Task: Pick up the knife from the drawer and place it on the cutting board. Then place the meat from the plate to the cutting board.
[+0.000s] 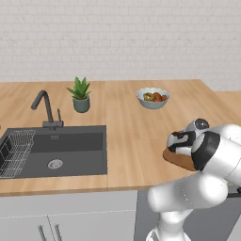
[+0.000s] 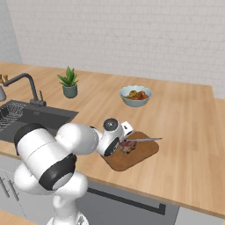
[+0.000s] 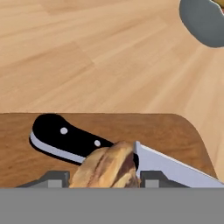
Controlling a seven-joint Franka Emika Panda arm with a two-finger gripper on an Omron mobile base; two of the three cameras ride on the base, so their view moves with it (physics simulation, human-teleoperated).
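Hand view first: the meat [image 3: 107,168] sits right between the two finger tips [image 3: 53,178] of the gripper [image 3: 104,179], jaws clasped on it, on top of the knife [image 3: 113,155], which lies across the cutting board [image 3: 175,131]. Right base view: gripper [image 2: 126,146] down at the board [image 2: 143,157], meat [image 2: 128,147] under it, the knife's blade [image 2: 147,139] pointing away to the right. Left base view: the arm covers most of the board [image 1: 179,160]; bowl of fruit [image 1: 153,98] well behind.

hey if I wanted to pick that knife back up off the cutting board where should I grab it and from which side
Probably the black handle of the knife, from straight above. It lies flat on the board, so only a top-down pinch across its narrow width fits. The handle end is bare; the meat between the gripper fingers overlaps where the blade starts.
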